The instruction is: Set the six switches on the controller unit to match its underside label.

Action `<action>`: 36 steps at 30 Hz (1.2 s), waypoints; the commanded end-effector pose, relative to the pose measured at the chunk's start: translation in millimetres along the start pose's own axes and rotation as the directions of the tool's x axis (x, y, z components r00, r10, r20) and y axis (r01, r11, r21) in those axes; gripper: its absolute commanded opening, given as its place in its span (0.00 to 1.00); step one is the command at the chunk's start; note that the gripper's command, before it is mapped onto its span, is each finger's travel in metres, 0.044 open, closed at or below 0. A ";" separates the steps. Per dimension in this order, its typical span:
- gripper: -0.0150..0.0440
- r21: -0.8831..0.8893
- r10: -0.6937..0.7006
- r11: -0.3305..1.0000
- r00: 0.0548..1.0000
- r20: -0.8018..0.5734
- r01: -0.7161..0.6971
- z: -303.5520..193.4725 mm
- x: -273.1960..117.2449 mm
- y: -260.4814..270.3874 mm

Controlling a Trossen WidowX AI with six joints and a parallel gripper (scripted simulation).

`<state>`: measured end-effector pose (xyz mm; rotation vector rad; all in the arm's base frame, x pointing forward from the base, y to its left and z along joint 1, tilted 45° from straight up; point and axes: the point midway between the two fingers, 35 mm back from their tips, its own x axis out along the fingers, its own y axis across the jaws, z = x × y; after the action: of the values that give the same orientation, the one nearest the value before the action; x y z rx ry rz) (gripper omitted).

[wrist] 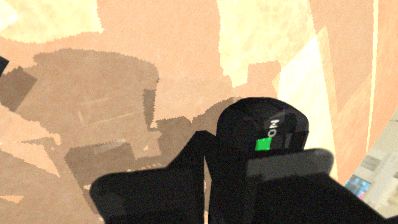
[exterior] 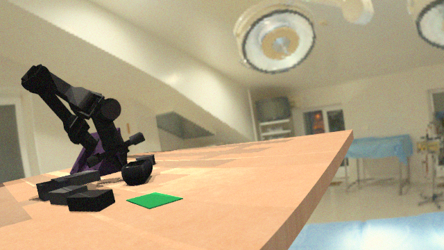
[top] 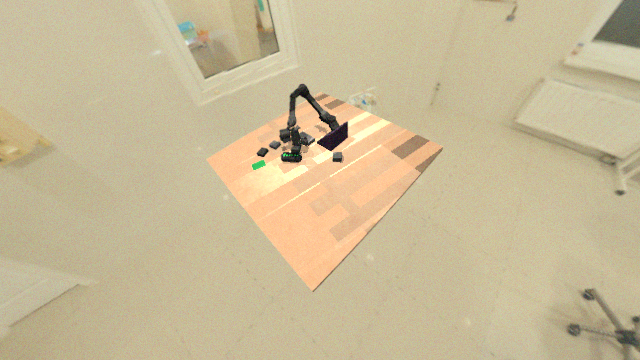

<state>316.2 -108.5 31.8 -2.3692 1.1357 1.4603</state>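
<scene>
The dark controller unit [top: 291, 158] [exterior: 137, 173] [wrist: 261, 112] rests on the bench with its switch side up. Green switch ends show in a row in the top view, too small to read one by one. The wrist view shows one green end and the lettering "ON"; the fingers hide the rest. The label on the underside is hidden. My gripper [top: 296, 150] [wrist: 201, 135] is shut and empty. Its fingertips are close over the unit's top, at the side towards the arm; whether they touch it I cannot tell.
A flat green patch [top: 258, 165] [exterior: 154, 200] lies beside the unit. Dark blocks [top: 262, 152] [exterior: 91, 200] lie to one side, with another block [top: 337, 157] [exterior: 150, 159] on the other. A dark purple panel [top: 336, 138] [exterior: 79, 162] stands tilted near the arm.
</scene>
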 end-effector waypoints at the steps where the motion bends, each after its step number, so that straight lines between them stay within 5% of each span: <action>1: 0.25 -0.003 -0.013 1.000 1.000 0.004 0.013 -1.1 2.8 -8.7; 36: 0.25 -0.002 -0.014 1.000 1.000 0.003 0.014 -12.5 10.4 -35.6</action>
<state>343.0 -98.1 23.5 -2.3670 1.1321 1.4676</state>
